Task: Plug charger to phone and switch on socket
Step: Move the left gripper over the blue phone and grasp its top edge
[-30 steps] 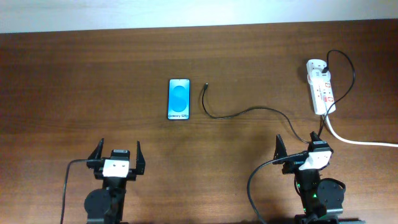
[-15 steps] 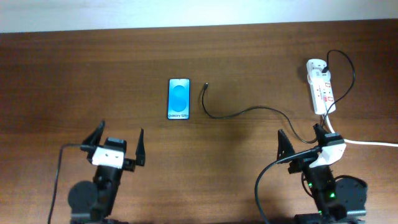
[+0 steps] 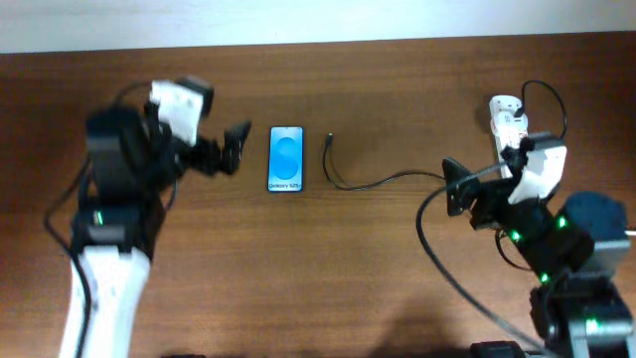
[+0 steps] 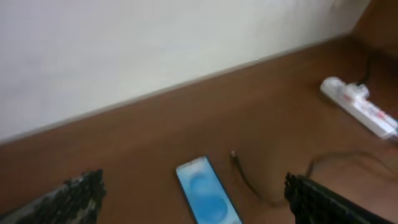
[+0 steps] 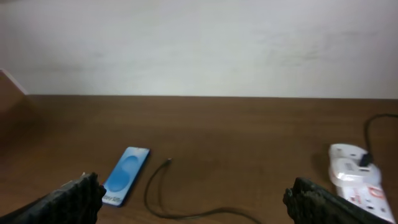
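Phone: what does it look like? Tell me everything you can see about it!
The phone is a small rectangle with a thin black frame and rounded corners. Its screen glows bright blue, with a white band of text at the end nearer the robot. It lies flat, screen up, on the brown wooden table. Nothing is plugged into it: the tip of the charger lies beside it, apart.

The phone [image 5: 127, 175] lies left, the charger [image 5: 166, 163] tip beside it, the socket [image 5: 359, 183] far right.

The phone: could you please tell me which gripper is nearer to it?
The left gripper, open high above the table, short of the phone; the right gripper is across the table, by the socket.
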Motion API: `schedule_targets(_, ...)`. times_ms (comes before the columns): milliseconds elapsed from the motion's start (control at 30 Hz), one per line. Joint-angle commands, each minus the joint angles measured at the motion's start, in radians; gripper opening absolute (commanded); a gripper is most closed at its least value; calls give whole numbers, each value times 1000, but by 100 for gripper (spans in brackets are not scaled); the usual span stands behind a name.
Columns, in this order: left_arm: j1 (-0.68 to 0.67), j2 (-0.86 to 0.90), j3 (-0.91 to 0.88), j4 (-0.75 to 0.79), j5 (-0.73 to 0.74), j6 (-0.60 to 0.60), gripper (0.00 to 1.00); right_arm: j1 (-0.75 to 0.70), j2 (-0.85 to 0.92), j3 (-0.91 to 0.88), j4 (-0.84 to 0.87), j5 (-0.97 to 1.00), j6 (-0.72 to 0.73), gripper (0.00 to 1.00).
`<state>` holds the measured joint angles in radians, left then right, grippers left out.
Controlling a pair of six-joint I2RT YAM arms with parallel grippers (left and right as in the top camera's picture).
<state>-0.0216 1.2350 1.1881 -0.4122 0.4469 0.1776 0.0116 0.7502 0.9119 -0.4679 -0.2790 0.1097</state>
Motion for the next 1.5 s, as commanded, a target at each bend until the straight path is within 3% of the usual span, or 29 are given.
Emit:
schedule_targets(0, 3, 176, 241, -158, 67, -5, 99, -6, 91, 100, -70, -66, 11, 98)
schedule_targets(133, 2, 391, 524, -435, 66, -4, 99, -6, 225, 223, -208, -85, -1, 98)
schedule_targets(233, 2, 497, 636, -543, 62, -4, 99, -6, 347, 316, -303, -119, -2, 98)
schedule_targets(467, 2, 557, 633, -563, 60, -5, 99, -5, 528, 357, -337, -118, 0, 98)
schedule_targets(567, -8, 563, 633, -563, 59, -18, 99, -5, 588, 357, -382, -202, 0, 98)
schedule_targets(633, -40, 584, 633, -566, -32, -123, 99, -5, 612, 357, -381, -246, 0, 98)
schedule_targets(833, -183, 658, 643, -582, -338, -256, 100, -6, 621, 357, -382, -248, 0, 98)
schedule_targets(900, -215, 709, 681, -632, -403, -301, 96, -5, 621, 357, -385, -248, 0, 98)
schedule_targets(1100, -275, 971, 944, -837, -435, -348, 98, -5, 621, 356, -404, -248, 0, 98)
schedule_targets(1233, -307, 1043, 953, -835, -466, -456, 100, -5, 621, 356, -421, -248, 0, 98)
schedule_targets(1467, -323, 1139, 952, -816, -466, -496, 99, -5, 621, 356, -426, -240, 0, 98)
